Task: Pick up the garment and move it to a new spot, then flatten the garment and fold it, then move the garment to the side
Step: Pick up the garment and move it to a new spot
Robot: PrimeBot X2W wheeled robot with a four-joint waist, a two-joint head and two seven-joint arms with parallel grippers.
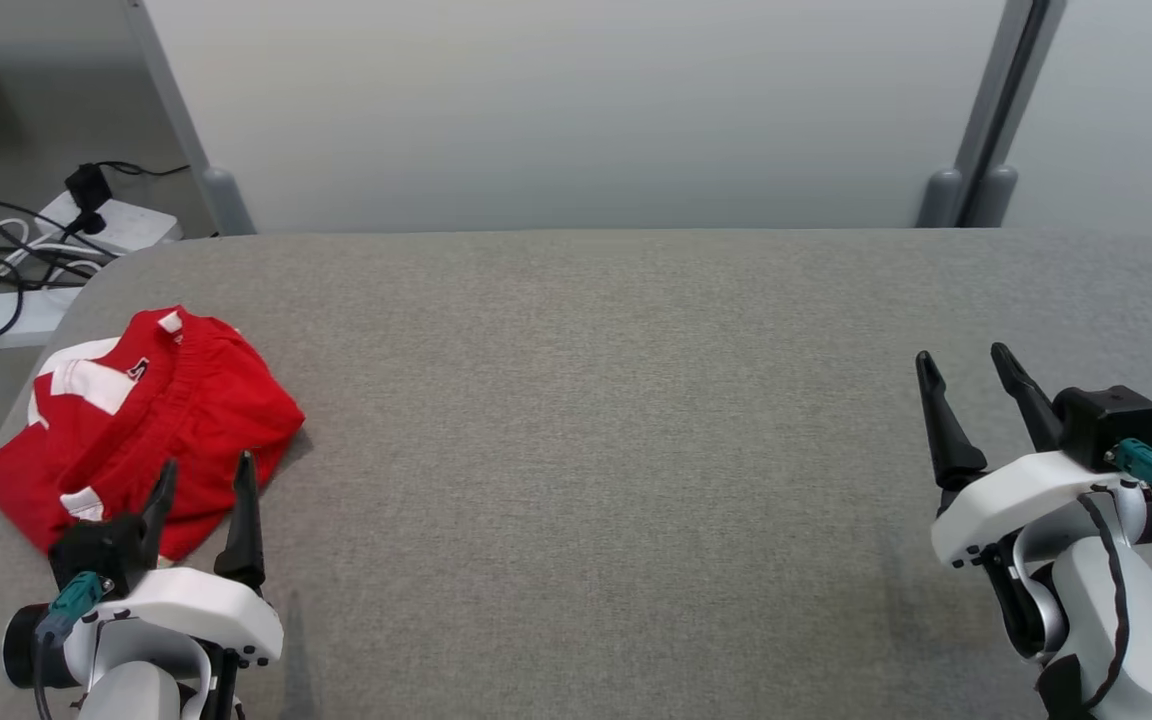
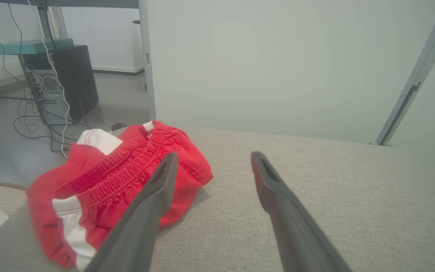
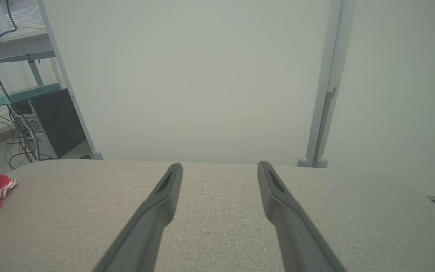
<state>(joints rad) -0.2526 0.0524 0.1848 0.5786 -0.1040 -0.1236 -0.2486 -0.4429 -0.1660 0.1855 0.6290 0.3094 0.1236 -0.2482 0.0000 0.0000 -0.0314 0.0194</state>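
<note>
Left hand (image 1: 206,462), fingers apart and empty, poised at the near side of the red garment (image 1: 156,420) bunched by the counter's (image 1: 586,450) left edge; suggest descending onto a thick fold, closing fully; right hand (image 1: 961,353) likewise apart, near right edge.

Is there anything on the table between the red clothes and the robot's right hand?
No. In the head view, just bare grey table lies between the red garment and the right gripper.

The left pincer (image 1: 208,462) hid the near hem of the red garment (image 1: 186,400), which the right wrist view's edge cropped.
</note>
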